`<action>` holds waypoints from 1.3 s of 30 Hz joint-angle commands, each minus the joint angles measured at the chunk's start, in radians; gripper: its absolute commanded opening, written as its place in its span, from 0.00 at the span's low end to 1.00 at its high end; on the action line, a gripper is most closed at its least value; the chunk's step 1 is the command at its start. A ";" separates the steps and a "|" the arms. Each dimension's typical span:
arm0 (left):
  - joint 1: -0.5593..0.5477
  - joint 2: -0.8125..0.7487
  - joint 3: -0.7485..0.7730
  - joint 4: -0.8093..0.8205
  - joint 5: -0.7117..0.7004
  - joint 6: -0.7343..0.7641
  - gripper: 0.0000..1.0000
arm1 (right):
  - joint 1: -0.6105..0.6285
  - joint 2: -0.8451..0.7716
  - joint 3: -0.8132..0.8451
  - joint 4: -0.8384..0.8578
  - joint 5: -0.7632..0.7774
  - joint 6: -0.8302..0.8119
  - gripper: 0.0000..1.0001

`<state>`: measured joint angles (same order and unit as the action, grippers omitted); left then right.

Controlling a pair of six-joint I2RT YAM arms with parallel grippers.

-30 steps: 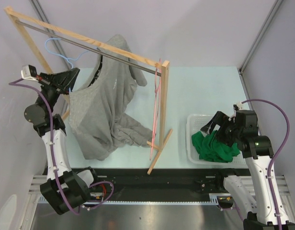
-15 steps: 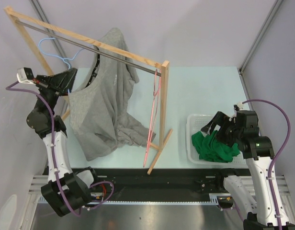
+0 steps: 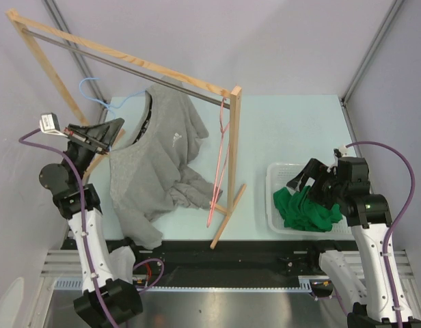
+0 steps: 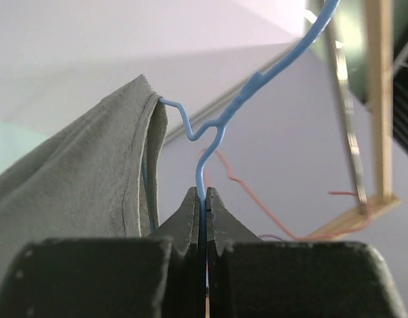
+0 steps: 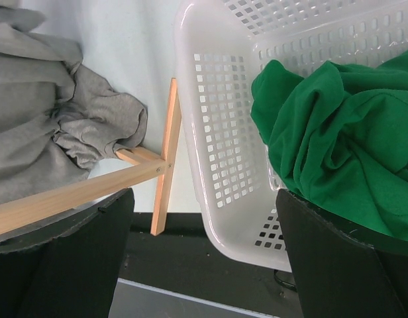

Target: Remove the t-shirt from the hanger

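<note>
A grey t-shirt (image 3: 159, 160) hangs on a blue wire hanger (image 3: 94, 94), off the rail, its lower part draped on the table. My left gripper (image 3: 118, 130) is shut on the hanger; in the left wrist view the jaws (image 4: 205, 195) pinch the blue wire (image 4: 220, 122) below its twisted neck, with the shirt's collar (image 4: 134, 152) just left. My right gripper (image 3: 307, 179) is open and empty over the white basket (image 3: 273, 198); its wide-apart fingers (image 5: 336, 258) frame the basket's wall (image 5: 220, 132).
A wooden rack with a steel rail (image 3: 128, 65) stands across the table; its right post (image 3: 234, 147) and foot (image 3: 227, 215) are near the shirt. A pink wire hanger (image 3: 221, 160) hangs by the post. A green garment (image 3: 303, 208) fills the basket.
My left gripper pulled the blue hanger off the rail, down and toward the front. The shirt came with it and now lies lower and further right.
</note>
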<state>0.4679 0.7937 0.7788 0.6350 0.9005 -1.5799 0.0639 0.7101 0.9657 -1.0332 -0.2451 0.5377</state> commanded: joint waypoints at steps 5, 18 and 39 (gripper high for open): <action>-0.138 0.047 0.023 -0.356 -0.078 0.464 0.00 | 0.004 0.022 0.034 0.048 -0.022 -0.010 0.93; -0.619 0.462 0.157 -0.233 -0.087 0.558 0.00 | 0.013 0.072 0.067 0.114 -0.060 0.019 0.94; -0.933 0.708 0.339 -0.370 -0.101 0.725 0.00 | 0.320 0.457 0.323 0.677 -0.053 0.005 0.80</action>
<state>-0.4423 1.5005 1.0447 0.2653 0.8085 -0.9150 0.3416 1.1526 1.2743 -0.5652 -0.3080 0.5381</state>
